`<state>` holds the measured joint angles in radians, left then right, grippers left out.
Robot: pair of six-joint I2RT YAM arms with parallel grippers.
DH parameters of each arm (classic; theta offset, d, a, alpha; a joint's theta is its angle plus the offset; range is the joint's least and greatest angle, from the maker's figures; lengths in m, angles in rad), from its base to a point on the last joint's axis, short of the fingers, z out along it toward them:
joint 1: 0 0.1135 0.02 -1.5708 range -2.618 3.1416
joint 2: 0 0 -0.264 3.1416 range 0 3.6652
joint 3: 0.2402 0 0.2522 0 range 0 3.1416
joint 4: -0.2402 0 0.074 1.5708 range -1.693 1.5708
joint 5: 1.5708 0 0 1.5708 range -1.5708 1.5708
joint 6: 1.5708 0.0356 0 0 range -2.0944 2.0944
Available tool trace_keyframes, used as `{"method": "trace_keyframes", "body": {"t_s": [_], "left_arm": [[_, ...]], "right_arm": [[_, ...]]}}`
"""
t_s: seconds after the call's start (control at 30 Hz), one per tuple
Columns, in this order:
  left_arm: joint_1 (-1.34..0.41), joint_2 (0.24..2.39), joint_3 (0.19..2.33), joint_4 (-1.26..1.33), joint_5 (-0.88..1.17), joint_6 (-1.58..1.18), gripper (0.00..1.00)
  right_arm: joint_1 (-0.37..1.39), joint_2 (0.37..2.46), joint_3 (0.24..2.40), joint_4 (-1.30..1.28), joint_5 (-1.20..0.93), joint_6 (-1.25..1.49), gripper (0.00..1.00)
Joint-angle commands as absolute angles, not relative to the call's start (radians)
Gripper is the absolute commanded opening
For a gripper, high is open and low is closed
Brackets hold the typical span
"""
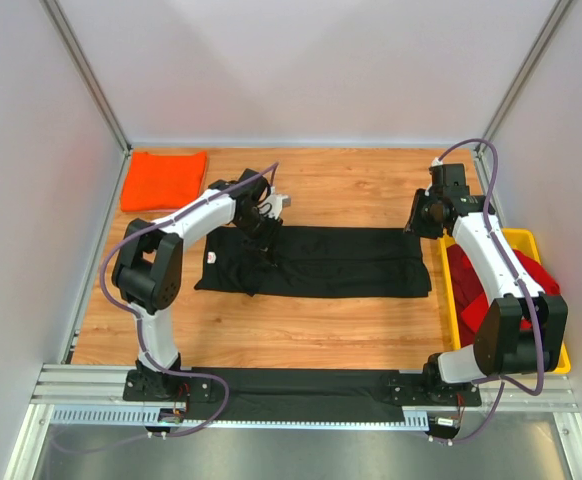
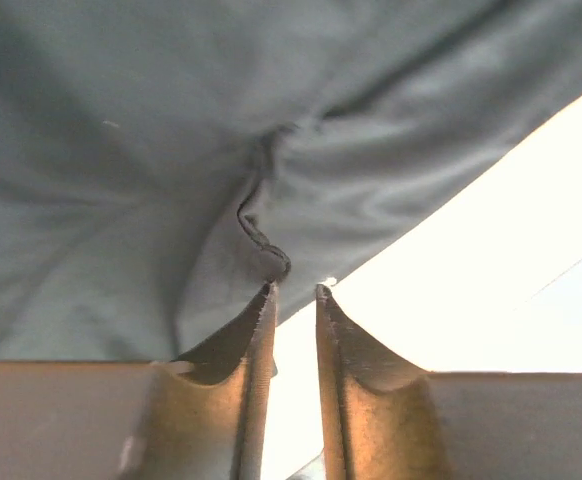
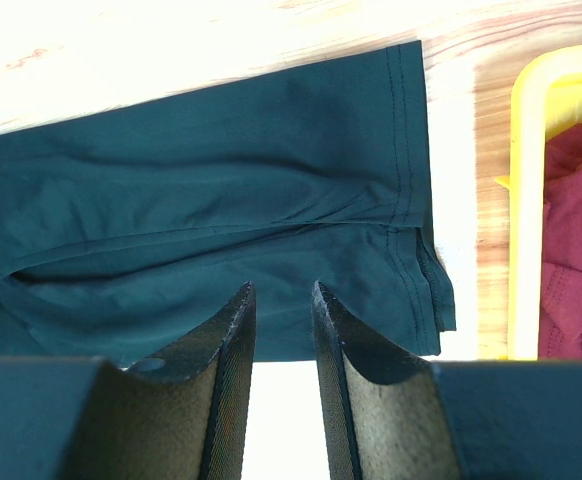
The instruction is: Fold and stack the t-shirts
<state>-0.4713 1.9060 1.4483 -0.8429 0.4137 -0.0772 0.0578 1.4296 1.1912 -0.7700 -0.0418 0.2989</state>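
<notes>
The black t-shirt (image 1: 331, 262) lies as a long band across the worktop (image 1: 301, 330), the left hand (image 2: 294, 290) above its left part, narrowly parted and empty, the right hand (image 3: 281, 290) open above its right end (both placed, I judge, to lift it for a fold).

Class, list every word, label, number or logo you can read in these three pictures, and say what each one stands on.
No text can be read in any view.
Small pale tag at the collar of the black shirt: too small to read.
Orange shirt, red shirts, yellow tray: no print visible.
</notes>
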Motion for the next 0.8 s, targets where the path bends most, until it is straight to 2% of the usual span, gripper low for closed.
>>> {"method": "trace_keyframes", "body": {"t_s": [0.0, 0.3, 0.4, 0.6, 0.77], "left_arm": [[-0.476, 1.878, 1.424, -0.847, 0.525, -0.035, 0.32], [-0.472, 1.853, 1.454, -0.838, 0.495, -0.063, 0.37], [-0.447, 1.819, 1.444, -0.805, 0.515, -0.101, 0.37], [-0.338, 1.764, 1.396, -0.807, 0.430, -0.221, 0.38], [-0.276, 1.637, 1.243, -0.750, 0.420, -0.308, 0.40]], "right_arm": [[0.063, 1.414, 1.200, -0.769, -0.035, 0.301, 0.31], [0.087, 1.417, 1.196, -0.769, -0.080, 0.339, 0.32], [0.164, 1.430, 1.203, -0.743, -0.089, 0.397, 0.32], [0.411, 1.529, 1.270, -0.684, -0.066, 0.492, 0.33], [0.558, 1.667, 1.344, -0.526, -0.123, 0.451, 0.35]]}}
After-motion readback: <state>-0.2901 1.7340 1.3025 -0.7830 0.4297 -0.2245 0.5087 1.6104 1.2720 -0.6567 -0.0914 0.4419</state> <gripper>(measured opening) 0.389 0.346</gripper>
